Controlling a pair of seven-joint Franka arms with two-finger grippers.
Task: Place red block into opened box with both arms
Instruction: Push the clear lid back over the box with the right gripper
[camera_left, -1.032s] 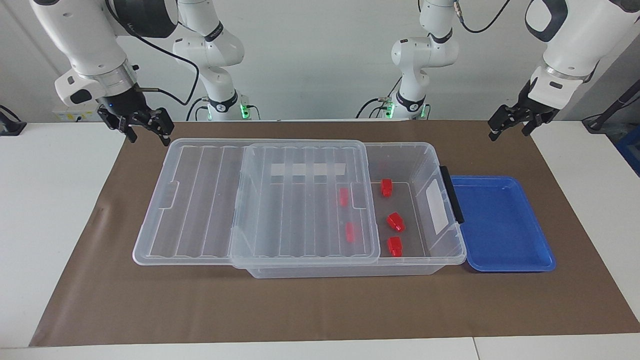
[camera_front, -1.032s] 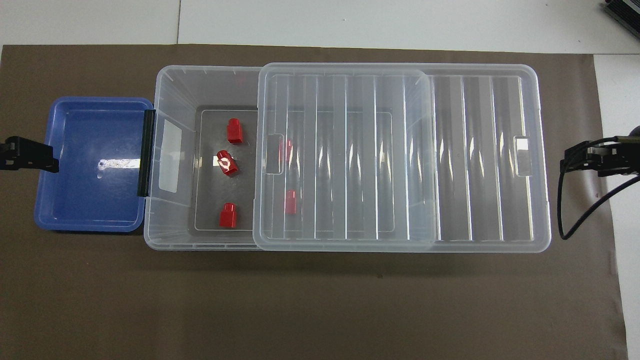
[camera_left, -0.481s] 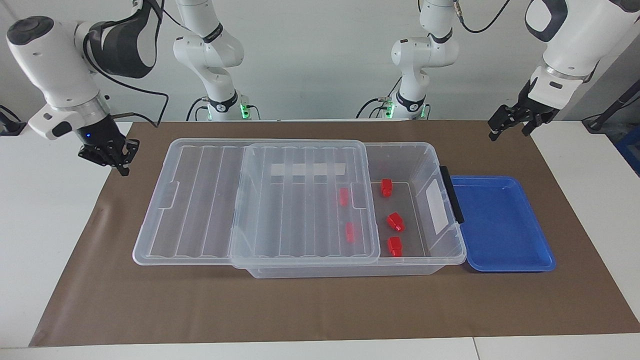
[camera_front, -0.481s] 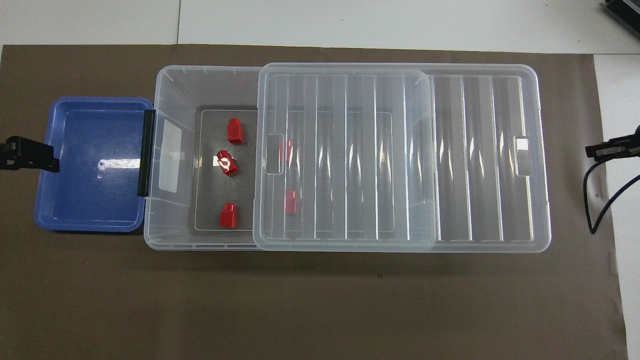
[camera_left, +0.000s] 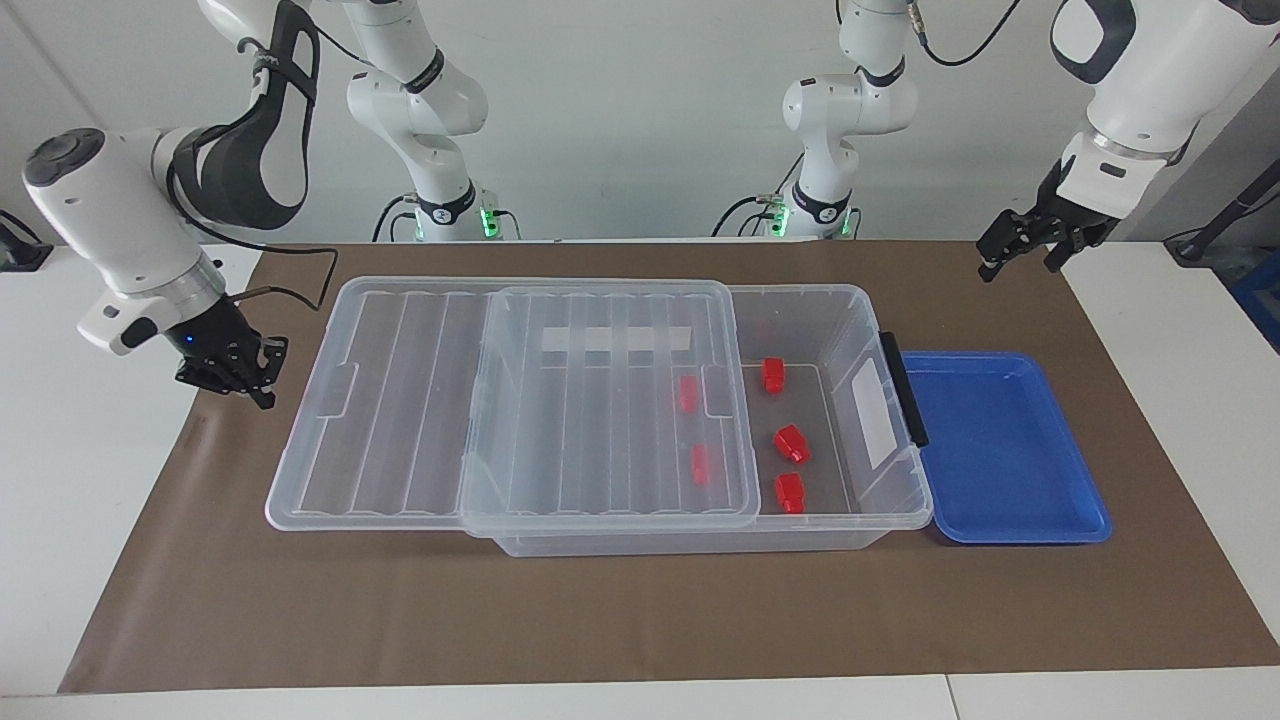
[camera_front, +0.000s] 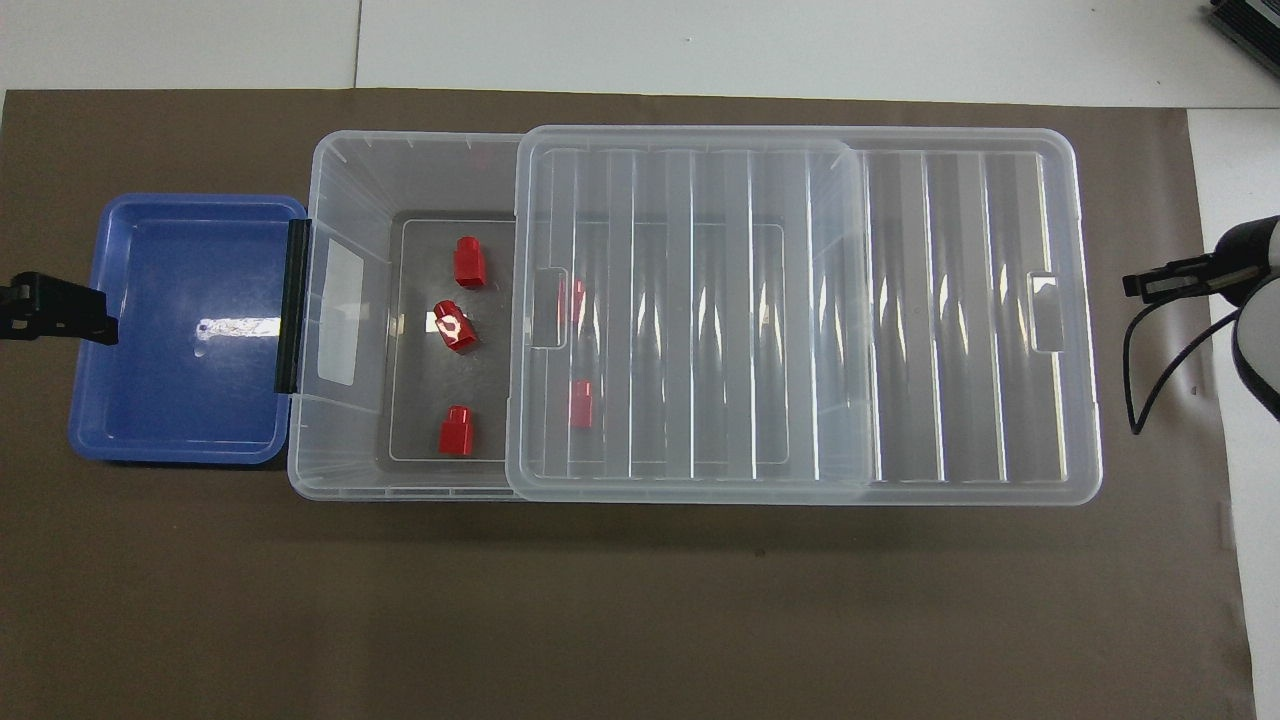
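The clear box lies along the mat, open at the left arm's end. Its ribbed lid is slid toward the right arm's end and covers the rest. Three red blocks lie on the uncovered floor, and two more show through the lid. My right gripper is shut on nothing, low over the mat beside the lid's overhanging end. My left gripper hangs open and high above the blue tray's outer end.
A shallow blue tray with nothing in it sits against the box's black handle. A brown mat covers the table. The right arm's black cable loops down beside the lid's end.
My right arm has swung down beside the lid's end, and its gripper has shut. The left arm, box, lid and blocks have not moved.
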